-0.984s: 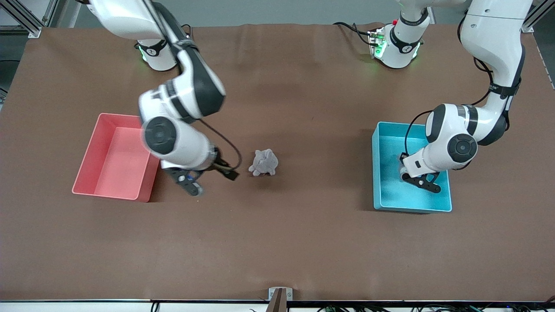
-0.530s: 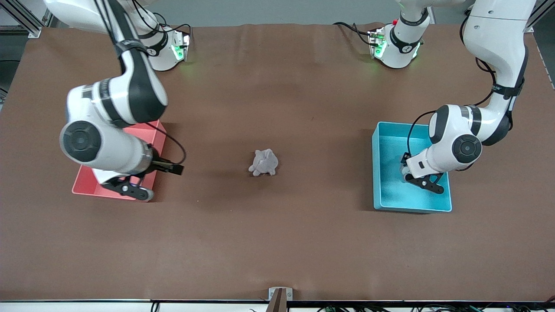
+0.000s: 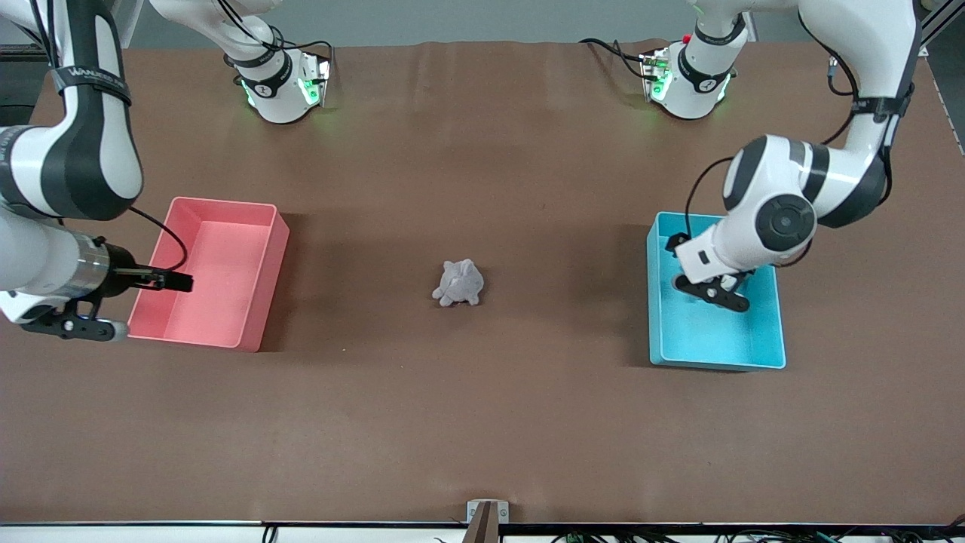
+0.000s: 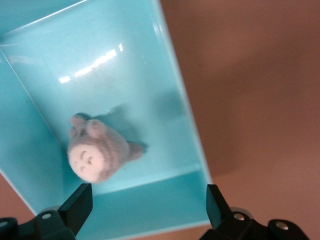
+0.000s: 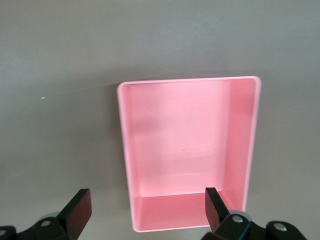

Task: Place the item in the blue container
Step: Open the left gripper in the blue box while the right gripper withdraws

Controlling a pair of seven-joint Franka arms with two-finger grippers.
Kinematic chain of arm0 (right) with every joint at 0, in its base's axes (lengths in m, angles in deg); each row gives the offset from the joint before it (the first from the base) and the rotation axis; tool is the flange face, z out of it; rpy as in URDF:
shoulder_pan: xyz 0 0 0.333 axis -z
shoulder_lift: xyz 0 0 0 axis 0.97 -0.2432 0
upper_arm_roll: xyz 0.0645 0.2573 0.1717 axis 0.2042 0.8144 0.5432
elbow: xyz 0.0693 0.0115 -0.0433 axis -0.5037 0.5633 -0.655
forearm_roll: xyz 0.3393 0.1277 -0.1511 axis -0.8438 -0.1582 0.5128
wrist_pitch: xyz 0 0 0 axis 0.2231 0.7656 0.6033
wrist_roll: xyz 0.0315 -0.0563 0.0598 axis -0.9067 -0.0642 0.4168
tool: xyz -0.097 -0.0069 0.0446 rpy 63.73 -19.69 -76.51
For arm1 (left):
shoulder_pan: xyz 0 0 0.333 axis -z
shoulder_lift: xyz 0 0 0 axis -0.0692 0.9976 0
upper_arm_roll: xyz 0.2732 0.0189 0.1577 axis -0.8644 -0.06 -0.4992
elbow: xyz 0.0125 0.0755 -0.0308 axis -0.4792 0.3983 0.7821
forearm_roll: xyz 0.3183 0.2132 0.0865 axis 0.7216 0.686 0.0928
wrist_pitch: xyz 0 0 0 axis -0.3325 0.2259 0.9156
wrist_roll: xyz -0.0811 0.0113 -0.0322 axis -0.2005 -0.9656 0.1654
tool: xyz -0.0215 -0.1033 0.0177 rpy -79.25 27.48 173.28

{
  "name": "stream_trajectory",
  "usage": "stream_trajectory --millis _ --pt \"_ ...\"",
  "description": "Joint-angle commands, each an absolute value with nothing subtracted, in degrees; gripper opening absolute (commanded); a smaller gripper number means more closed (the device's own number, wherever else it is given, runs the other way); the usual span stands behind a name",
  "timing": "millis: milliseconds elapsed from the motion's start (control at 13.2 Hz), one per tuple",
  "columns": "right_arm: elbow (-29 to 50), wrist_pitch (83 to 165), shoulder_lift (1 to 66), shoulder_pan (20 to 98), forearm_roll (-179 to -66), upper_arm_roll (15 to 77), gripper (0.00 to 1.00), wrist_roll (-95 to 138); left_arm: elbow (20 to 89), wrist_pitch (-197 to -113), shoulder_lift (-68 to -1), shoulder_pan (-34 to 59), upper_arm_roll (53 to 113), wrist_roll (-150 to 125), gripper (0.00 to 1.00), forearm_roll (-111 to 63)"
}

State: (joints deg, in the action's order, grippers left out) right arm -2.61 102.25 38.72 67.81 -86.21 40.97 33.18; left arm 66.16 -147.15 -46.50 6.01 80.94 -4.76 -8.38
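Blue container (image 3: 716, 343), the cyan rectangular bin, sat on the brown worktop (image 3: 482, 422) toward the left arm's end. In the left wrist view a small plush toy (image 4: 97, 152), pinkish-grey with a pale face, lay on the floor of the blue container (image 4: 150, 65), close to one of its walls and near a corner; in the front view that toy was hidden under the arm. The left gripper (image 3: 712, 290) hung over the blue container's part farther from the front camera, its fingers (image 4: 77, 207) spread wide apart with nothing between them.

A second plush toy (image 3: 458, 283), grey, lay on the bare worktop about midway between the two bins, well apart from both.

A pink bin (image 3: 185, 320) of like size stood toward the right arm's end of the worktop, and the right wrist view showed its inside (image 5: 190, 150) holding nothing. The right gripper (image 3: 71, 326) hung over the worktop just beside the pink bin, its fingers (image 5: 75, 210) likewise spread open and holding nothing.
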Motion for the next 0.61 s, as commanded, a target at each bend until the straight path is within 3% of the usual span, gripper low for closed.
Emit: stream_trajectory --millis 0,227,530 --pt "-2.7 102.3 40.3 70.6 -85.2 42.3 1.00 29.9 59.1 -139.7 -45.7 6.5 87.4 -14.7 1.00 -8.2" --pt "-4.2 100.4 40.3 74.1 -85.4 42.3 1.00 26.5 52.9 -139.9 -41.4 9.2 93.9 -30.2 1.00 -11.9" --pt "-5.5 99.7 40.1 76.4 -86.8 42.5 1.00 23.7 44.6 -142.8 -33.4 17.4 94.0 -42.1 1.00 -14.3"
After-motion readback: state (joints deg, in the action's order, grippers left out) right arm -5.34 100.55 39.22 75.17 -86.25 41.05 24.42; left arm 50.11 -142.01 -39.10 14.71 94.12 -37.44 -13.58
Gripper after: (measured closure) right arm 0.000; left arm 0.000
